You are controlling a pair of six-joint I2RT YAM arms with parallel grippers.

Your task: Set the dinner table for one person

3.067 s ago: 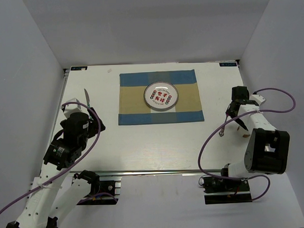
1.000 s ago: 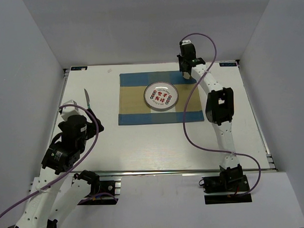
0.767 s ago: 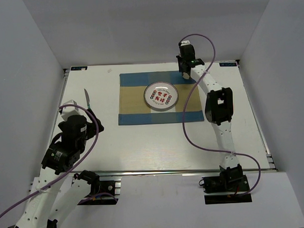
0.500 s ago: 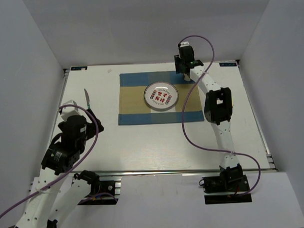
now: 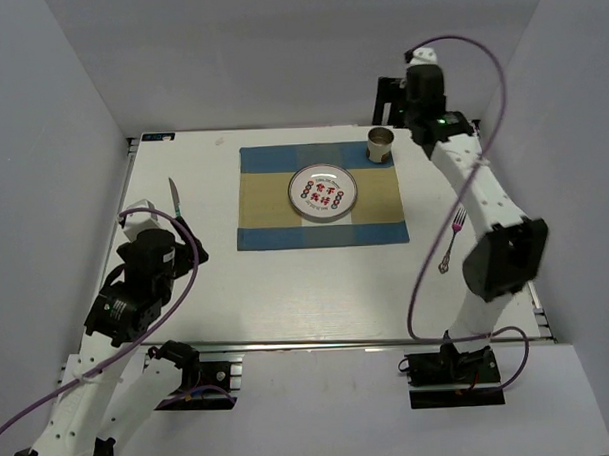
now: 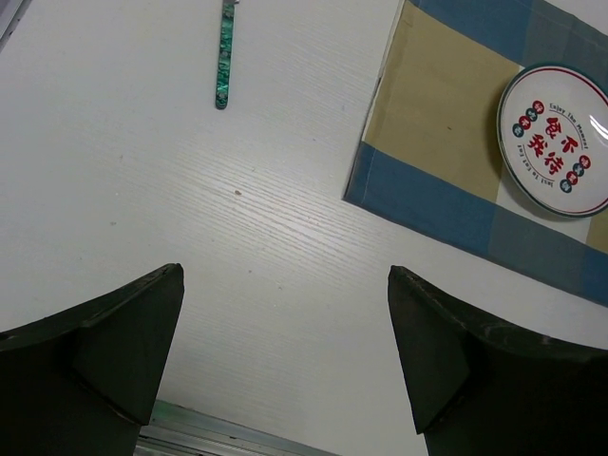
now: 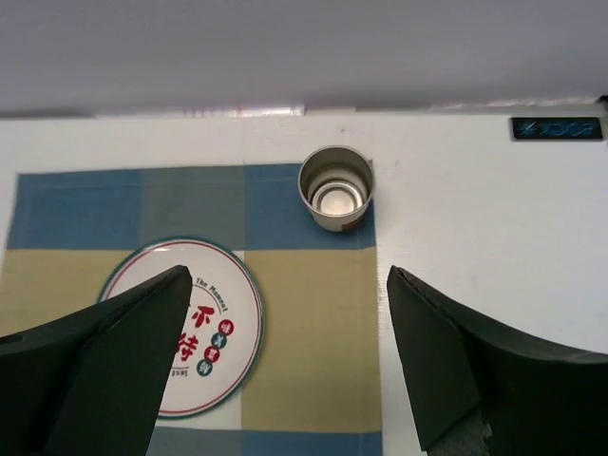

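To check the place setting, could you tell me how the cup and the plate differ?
The cup is plain metal and tall-sided; the plate is white, shallow, with red lettering. The cup stands at the placemat's far right corner, the plate at its middle. Both rest on the placemat, empty.

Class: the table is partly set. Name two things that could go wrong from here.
The metal cup stands right at the placemat's corner edge; a nudge from the open right gripper could tip it. The fork lies beside the purple cable hanging from the right arm; a swing might drag it.
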